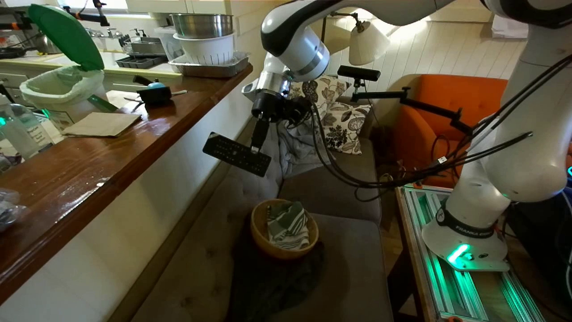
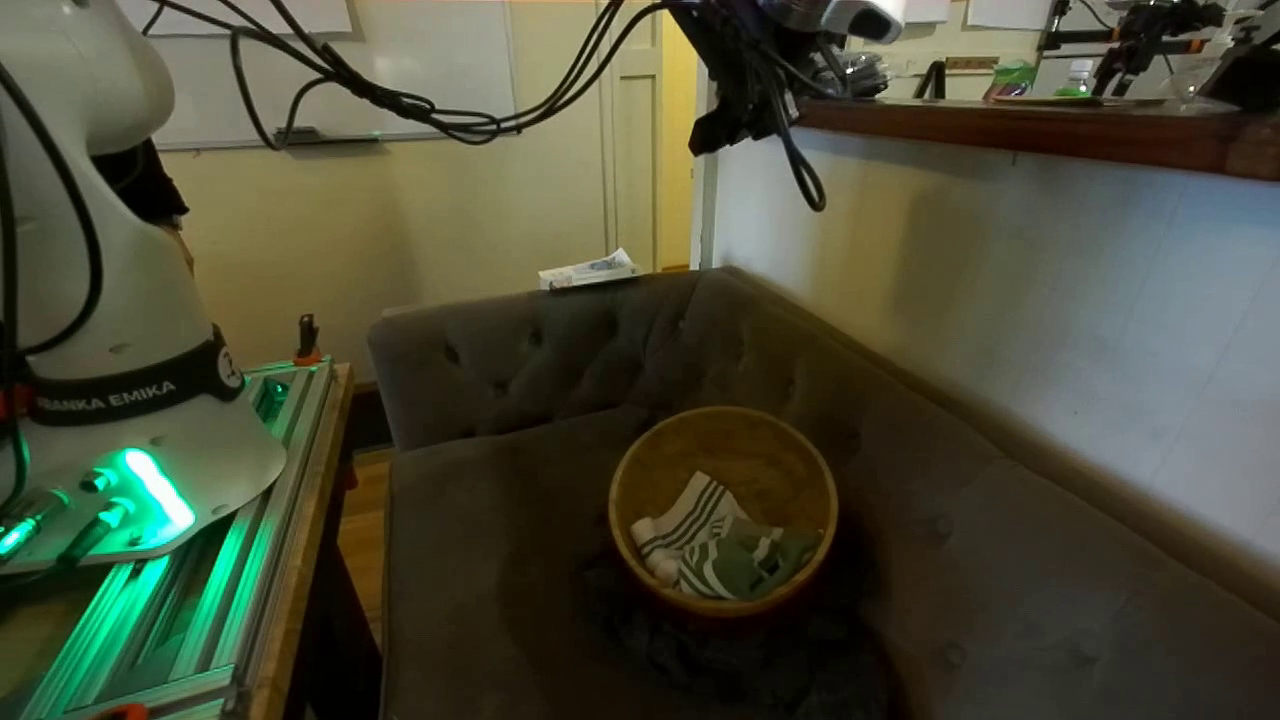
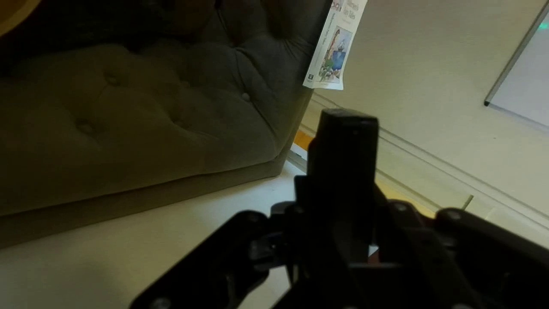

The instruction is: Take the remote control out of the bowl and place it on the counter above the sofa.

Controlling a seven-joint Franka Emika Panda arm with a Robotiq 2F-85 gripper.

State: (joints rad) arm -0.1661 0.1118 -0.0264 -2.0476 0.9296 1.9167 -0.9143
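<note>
My gripper (image 1: pixel 255 146) is shut on the black remote control (image 1: pixel 232 152), which hangs tilted in the air beside the counter's edge. The remote stands up dark between the fingers (image 3: pixel 334 201) in the wrist view (image 3: pixel 345 141). In an exterior view the gripper (image 2: pixel 730 115) is partly cut off, and I cannot tell remote from finger. The bowl (image 1: pixel 276 253) sits below on the sofa (image 1: pixel 178 277), with a striped green-and-white cloth inside; it also shows in an exterior view (image 2: pixel 765 455). The reddish-brown counter (image 1: pixel 147 152) runs alongside above the sofa back.
A brown paper (image 1: pixel 103 124), a black boxy thing (image 1: pixel 155 95), a green-lidded white bin (image 1: pixel 67 89) and stacked bowls (image 1: pixel 203 44) stand on or by the counter. Crumpled plastic (image 1: pixel 9 208) lies at its near end. Cables (image 1: pixel 348 179) hang from the arm. A book (image 2: pixel 590 270) lies on the sofa arm.
</note>
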